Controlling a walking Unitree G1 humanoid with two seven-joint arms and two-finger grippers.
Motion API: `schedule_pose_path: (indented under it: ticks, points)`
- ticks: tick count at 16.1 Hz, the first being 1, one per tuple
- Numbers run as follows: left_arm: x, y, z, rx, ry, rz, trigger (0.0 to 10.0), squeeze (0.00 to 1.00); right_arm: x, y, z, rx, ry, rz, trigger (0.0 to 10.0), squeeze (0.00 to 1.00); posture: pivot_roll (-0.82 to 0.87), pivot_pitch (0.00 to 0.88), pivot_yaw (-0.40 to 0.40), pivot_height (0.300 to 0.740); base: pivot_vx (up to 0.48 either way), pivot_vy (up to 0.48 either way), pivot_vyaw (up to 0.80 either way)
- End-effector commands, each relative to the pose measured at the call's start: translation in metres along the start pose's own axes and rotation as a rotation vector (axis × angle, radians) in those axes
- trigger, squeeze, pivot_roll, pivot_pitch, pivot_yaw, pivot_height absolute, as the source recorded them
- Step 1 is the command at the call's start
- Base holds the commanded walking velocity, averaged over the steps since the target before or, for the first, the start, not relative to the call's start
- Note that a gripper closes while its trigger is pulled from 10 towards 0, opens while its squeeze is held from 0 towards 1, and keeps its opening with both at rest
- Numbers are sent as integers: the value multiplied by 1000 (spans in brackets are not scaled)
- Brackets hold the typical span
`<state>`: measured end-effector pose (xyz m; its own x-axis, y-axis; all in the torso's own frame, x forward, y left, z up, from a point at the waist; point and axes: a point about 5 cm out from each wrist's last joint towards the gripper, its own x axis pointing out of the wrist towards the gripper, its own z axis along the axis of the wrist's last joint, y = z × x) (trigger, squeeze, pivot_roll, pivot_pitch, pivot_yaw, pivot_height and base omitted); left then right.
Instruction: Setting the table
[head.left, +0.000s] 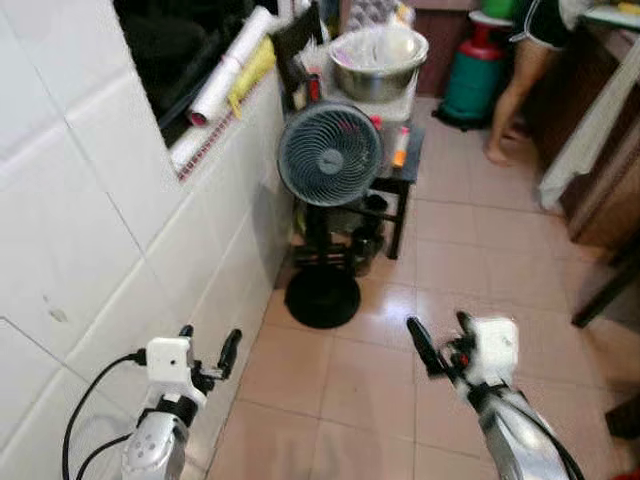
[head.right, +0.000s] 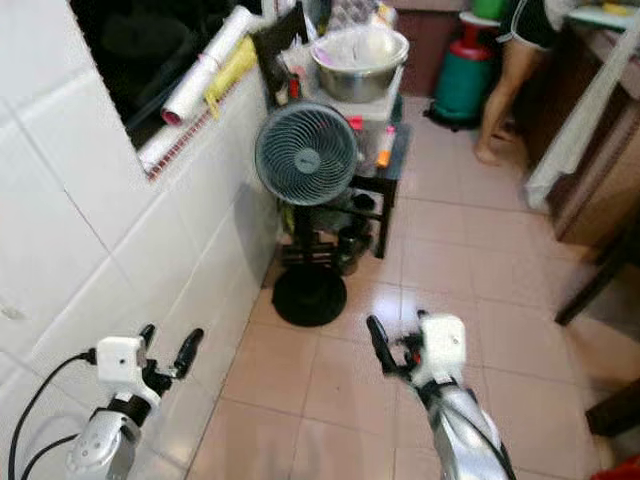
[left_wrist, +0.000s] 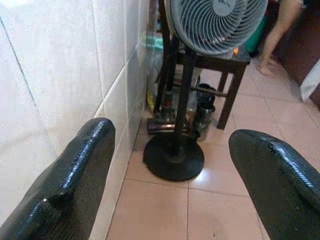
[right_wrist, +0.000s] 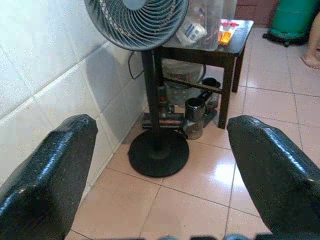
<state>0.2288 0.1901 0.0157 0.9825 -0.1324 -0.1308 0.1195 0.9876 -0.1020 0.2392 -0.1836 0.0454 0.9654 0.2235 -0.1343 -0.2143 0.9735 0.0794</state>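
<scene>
A narrow kitchen passage with a pinkish tiled floor (head.left: 470, 250) runs ahead of the robot, a white tiled wall (head.left: 90, 220) close along its left side. Straight ahead, against that wall, a grey round pedestal fan (head.left: 329, 153) stands upright on a black pole with a round black base (head.left: 322, 298), its grille facing the robot. Just behind the fan is a small dark wooden side table (head.left: 405, 170) carrying a large steel mixing bowl (head.left: 377, 62) set on a white container, and an orange bottle (head.left: 400, 146) near the table's edge. On the ledge of the wall opening, a long white roll (head.left: 230, 65) lies at a slant, its long axis running away from the robot. Farther back stand a green gas cylinder (head.left: 475, 80) and a person, seen as bare legs (head.left: 512, 95), at the counter on the right.

The left gripper (head.left: 208, 352) is held low beside the wall, fingers spread apart and empty. The right gripper (head.left: 441, 338) hovers over the floor, fingers likewise parted with nothing between them.

The wrist views look under the table: a steel flask (right_wrist: 194, 118) stands there by what may be a vacuum head (left_wrist: 167, 126), though it is hard to make out.

No tableware to be laid can be picked out with certainty.
</scene>
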Motion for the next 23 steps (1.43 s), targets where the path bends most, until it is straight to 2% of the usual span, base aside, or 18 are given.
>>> schedule_pose_path:
  ticks: [1,3,7,8,9,10,11,14,20,23]
  points:
    - [0,1,3,16,4,-14,10000,0,-2,4,3,8,-4,6,10000,0,-34,0,91,740,0,0,0]
    - [1,2,5,24,12,-27,10000,0,-14,11,-2,50,10,-38,10000,0,-42,0,121,740,0,0,0]
    - [2,3,8,68,31,-41,10000,0,-17,20,-1,78,8,-74,10000,0,-48,0,138,740,0,0,0]
    - [2,3,8,73,37,-37,10000,0,-17,21,1,74,10,-78,10000,0,-49,0,135,740,0,0,0]
    - [5,-1,10,38,28,-61,10000,0,-15,26,8,14,-17,-71,10000,0,-47,0,111,740,0,0,0]
    - [5,-1,10,38,28,-61,10000,0,-15,26,8,14,-17,-71,10000,0,-47,0,111,740,0,0,0]
    - [7,-3,12,1,13,-34,10000,0,-12,25,12,-17,-32,-81,10000,0,-44,0,94,740,0,0,0]
    - [9,-7,12,-13,-10,-13,10000,0,-7,21,14,-23,-30,-93,10000,0,-45,0,74,740,0,0,0]
    - [22,-15,20,-32,-31,-16,10000,0,-1,20,20,-39,-17,-83,10000,0,-52,0,63,740,0,0,-743]
    - [23,-17,22,-25,-40,-41,10000,0,-2,21,19,-41,-13,-81,10000,0,-62,0,63,740,0,0,-800]
